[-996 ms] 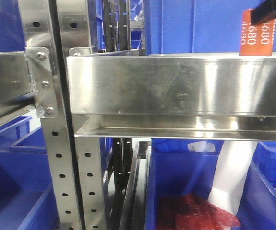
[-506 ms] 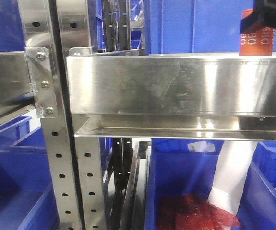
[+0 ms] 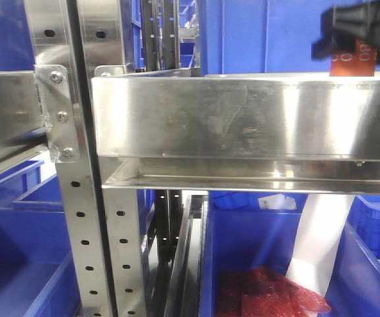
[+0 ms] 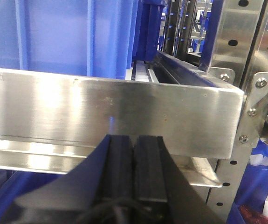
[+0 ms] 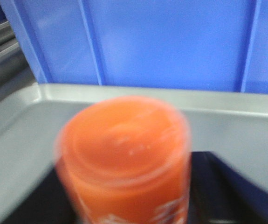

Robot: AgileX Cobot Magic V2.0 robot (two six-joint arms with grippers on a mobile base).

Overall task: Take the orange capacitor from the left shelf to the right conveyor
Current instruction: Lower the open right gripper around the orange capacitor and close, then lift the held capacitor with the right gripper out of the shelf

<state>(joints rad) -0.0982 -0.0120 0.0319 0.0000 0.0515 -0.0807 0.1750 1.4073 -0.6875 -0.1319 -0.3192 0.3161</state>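
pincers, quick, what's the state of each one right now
Left pincer: closed, holding nothing.
Right pincer: set around the orange capacitor; whether it is gripping cannot be told.

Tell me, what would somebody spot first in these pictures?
The bright orange capacitor would catch the eye first. It is blurry and fills the right wrist view, with a blue bin behind it. Next comes the big shiny front lip of the right shelf, stretching across the middle of the front view, with the capacitor peeking over its right end.
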